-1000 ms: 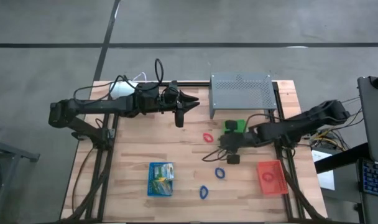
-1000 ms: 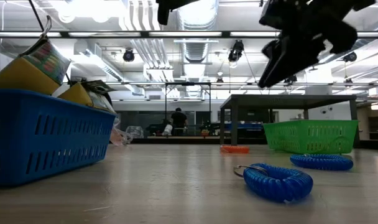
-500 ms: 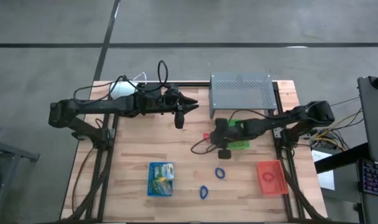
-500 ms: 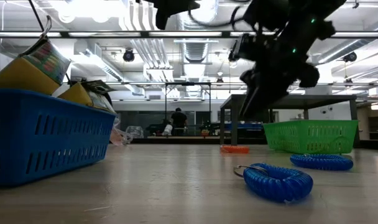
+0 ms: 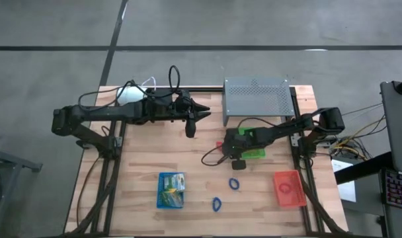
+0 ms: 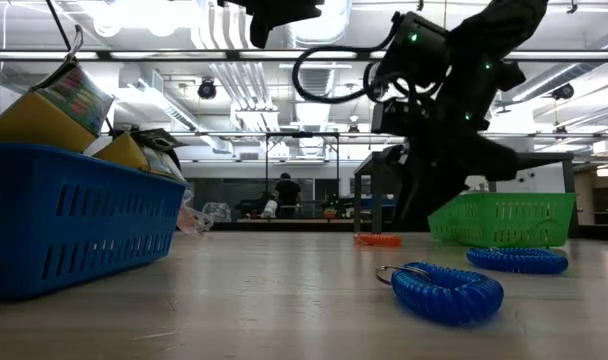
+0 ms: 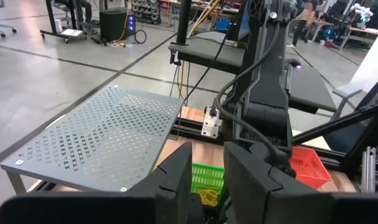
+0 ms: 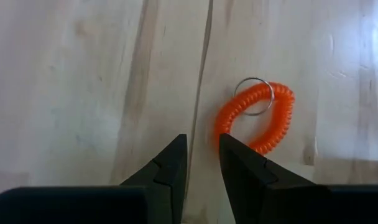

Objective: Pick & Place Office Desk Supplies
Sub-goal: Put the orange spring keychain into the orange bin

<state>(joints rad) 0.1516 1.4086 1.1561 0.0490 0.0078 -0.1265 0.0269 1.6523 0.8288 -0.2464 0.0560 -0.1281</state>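
Shifted toward centre frame since the earlier high view, the right end effector now hangs low over the orange-red coil wristband, having come down from higher up near the green basket. Its fingers have narrowed to a slim gap and hold nothing; the wristband lies on the bench just beyond and to one side of their tips, not between them. In the high view the band shows as a small red loop just left of the green basket, at centre frame below the grey perforated stand. A thin metal key ring is threaded through its coil. Judged from its form, the wristband is light, springy and soft; it will stretch rather than resist, and may slide on smooth wood. A pinch across one side of the coil, away from the ring, looks the surest hold. Two blue coil wristbands lie lower centre, right of the blue basket. Upper left, the left end effector waits raised, fingers narrowly parted, empty.
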